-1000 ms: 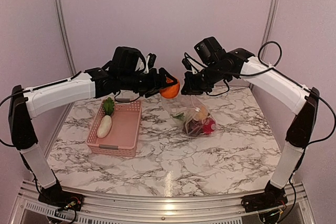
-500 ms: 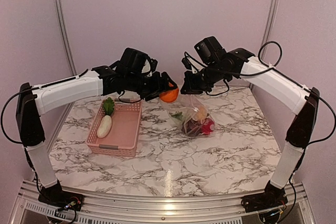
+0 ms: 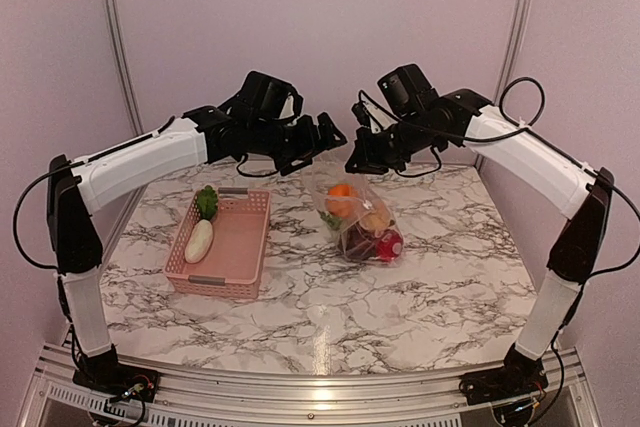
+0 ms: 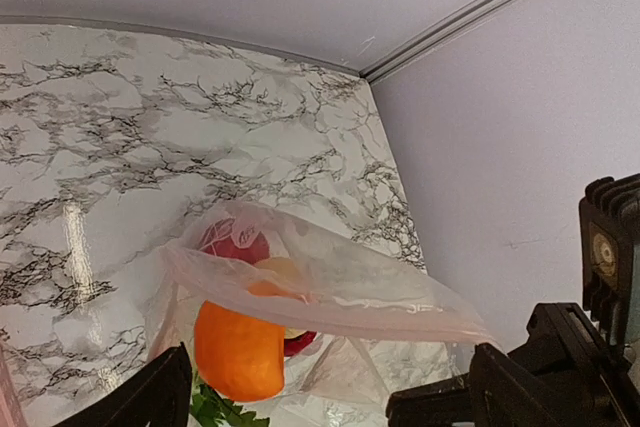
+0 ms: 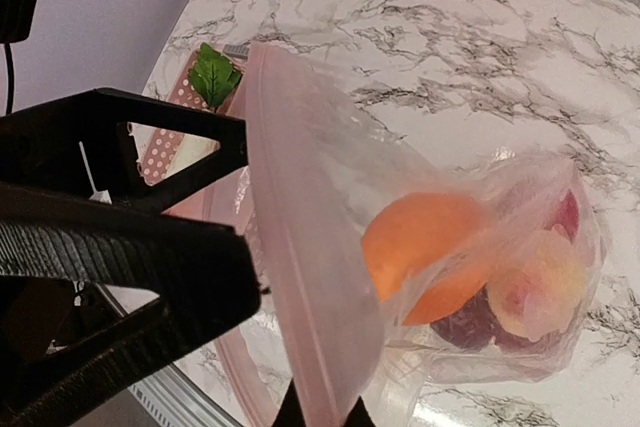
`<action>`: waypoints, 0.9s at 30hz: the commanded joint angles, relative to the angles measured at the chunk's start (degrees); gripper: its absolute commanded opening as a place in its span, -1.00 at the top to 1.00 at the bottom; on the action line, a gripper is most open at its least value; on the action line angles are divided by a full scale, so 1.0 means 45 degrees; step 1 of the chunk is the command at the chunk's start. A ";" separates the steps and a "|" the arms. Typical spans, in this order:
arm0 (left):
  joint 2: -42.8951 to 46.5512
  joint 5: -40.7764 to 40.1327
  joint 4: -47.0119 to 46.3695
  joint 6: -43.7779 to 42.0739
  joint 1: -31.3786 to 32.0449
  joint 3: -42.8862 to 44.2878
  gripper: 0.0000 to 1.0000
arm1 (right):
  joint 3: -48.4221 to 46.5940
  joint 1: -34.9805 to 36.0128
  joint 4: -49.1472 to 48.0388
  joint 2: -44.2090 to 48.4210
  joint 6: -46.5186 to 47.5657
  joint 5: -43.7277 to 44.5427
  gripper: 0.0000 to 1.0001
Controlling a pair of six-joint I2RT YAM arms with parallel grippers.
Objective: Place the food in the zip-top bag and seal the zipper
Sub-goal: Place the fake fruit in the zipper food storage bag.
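left gripper (image 3: 323,136): spread wide, empty | right gripper (image 3: 355,162): clamped on clear plastic bag (image 3: 362,222) | round orange toy fruit (image 3: 340,197): inside bag | pink lattice basket (image 3: 215,285): bag's 9 o'clock

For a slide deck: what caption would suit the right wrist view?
Right gripper pinching the zip-top bag mouth, with the orange and other food inside.

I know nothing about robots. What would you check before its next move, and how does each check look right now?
1. Left gripper open and empty: ok.
2. Right gripper shut on the mouth of the zip-top bag: ok.
3. Orange inside the bag: ok.
4. All food bagged: not ok, a white radish lies in the pink basket.
5. Zipper sealed: not ok, the mouth is open.
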State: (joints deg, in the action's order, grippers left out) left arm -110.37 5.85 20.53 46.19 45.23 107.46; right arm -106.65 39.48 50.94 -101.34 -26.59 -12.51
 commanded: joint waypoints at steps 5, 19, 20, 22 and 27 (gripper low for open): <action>0.1788 0.0198 -0.1171 -0.0991 0.0185 -0.0610 -0.98 | 0.0045 -0.0241 -0.0615 0.0579 -0.0332 -0.0429 1.00; 0.5133 -0.0983 -0.0635 -0.3699 0.0147 -0.4053 -0.79 | -0.0061 -0.0339 -0.0617 0.0323 -0.0110 -0.0635 1.00; 0.5029 -0.1209 -0.0139 -0.3451 0.0066 -0.4038 -0.67 | -0.0068 -0.0342 -0.0599 0.0304 -0.0107 -0.0637 1.00; 0.4553 -0.1240 0.0886 -0.3127 -0.0071 -0.3714 -0.47 | -0.0069 -0.0339 -0.0607 0.0284 -0.0081 -0.0637 1.00; 0.3342 0.0007 0.1063 -0.2369 -0.0113 -0.3342 -0.26 | -0.0154 -0.0337 -0.0502 0.0106 0.0042 -0.0666 1.00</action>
State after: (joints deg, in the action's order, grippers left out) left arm -91.35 2.79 21.52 33.01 45.01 91.66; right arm -106.54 38.35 49.89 -100.60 -27.29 -14.94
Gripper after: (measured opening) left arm 0.653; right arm 0.002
